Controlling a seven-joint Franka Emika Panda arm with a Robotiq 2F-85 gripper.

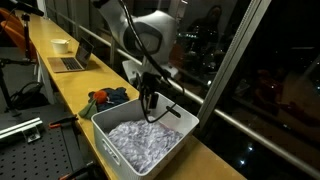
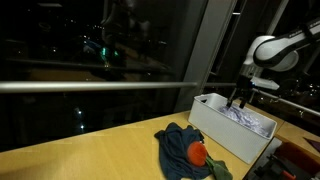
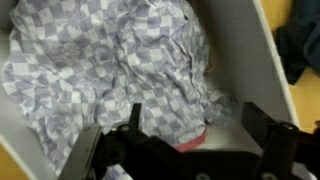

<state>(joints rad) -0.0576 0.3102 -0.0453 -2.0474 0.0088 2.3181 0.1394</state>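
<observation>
Dark night windows (image 2: 100,60) run along the long wooden surface (image 1: 75,90) you are working at. Your claw (image 1: 150,105) hangs over the white bin (image 1: 100,135) at the lower middle of the frame. In the wrist view the claw (image 3: 195,120) is released: its fingers (image 3: 135,118) stand wide apart along the bottom edge and grip nothing. The crumpled purple-and-white checkered cloth (image 3: 110,70) lies loose below them and fills most of the bin. In both exterior views the cloth (image 1: 140,140) sits inside the bin, and I cannot tell whether the fingertips touch it. A dark blue cloth with a red object on it lies on the surface just beside the bin's wall (image 2: 215,125), at the lower middle of that frame. Far up the surface, toward the upper left, sit an open laptop (image 1: 70,62) and a pale bowl (image 1: 60,45), well apart from your claw.
</observation>
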